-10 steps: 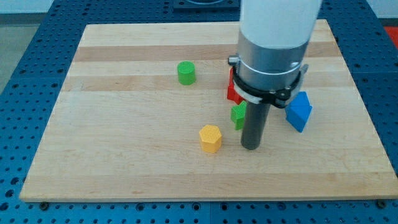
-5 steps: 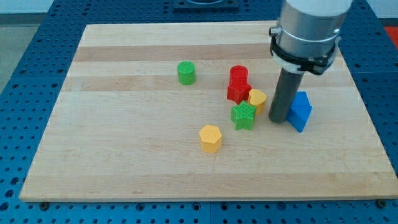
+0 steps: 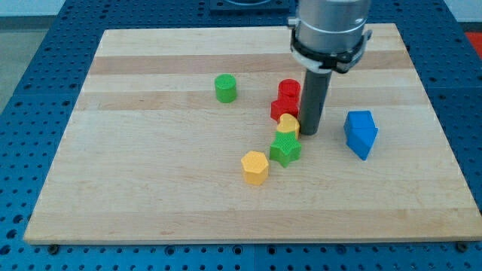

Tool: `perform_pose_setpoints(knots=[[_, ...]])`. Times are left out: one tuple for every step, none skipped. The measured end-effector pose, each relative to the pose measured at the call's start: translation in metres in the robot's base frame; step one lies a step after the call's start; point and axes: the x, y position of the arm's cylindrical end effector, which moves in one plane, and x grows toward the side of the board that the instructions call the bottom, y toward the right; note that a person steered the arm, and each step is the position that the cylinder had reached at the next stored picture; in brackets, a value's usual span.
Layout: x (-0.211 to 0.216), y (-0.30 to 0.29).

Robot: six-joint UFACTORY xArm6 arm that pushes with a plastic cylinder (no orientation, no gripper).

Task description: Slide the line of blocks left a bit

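Observation:
My tip (image 3: 309, 132) rests on the board just right of a small yellow block (image 3: 288, 124), touching or nearly touching it. A red cylinder (image 3: 289, 89) and a red star-like block (image 3: 282, 108) sit above the yellow one, and a green star block (image 3: 285, 148) sits below it. A yellow hexagon block (image 3: 254, 166) lies lower left of the green star. Together these form a slanting line running from upper right to lower left. The rod hides part of the red blocks' right side.
A green cylinder (image 3: 225, 88) stands alone toward the view's upper left of the line. A blue block (image 3: 361, 133) lies to the right of my tip. The wooden board (image 3: 151, 173) sits on a blue perforated table.
My tip moved up and right around the blocks, then came back left, pushing the small yellow and green star blocks leftward toward the yellow hexagon. The blue block stands clear now.

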Motion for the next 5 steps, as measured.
perform_pose_setpoints(knots=[[0.012, -0.007], [0.010, -0.010], [-0.001, -0.010], [-0.001, -0.027], [-0.004, -0.051]])
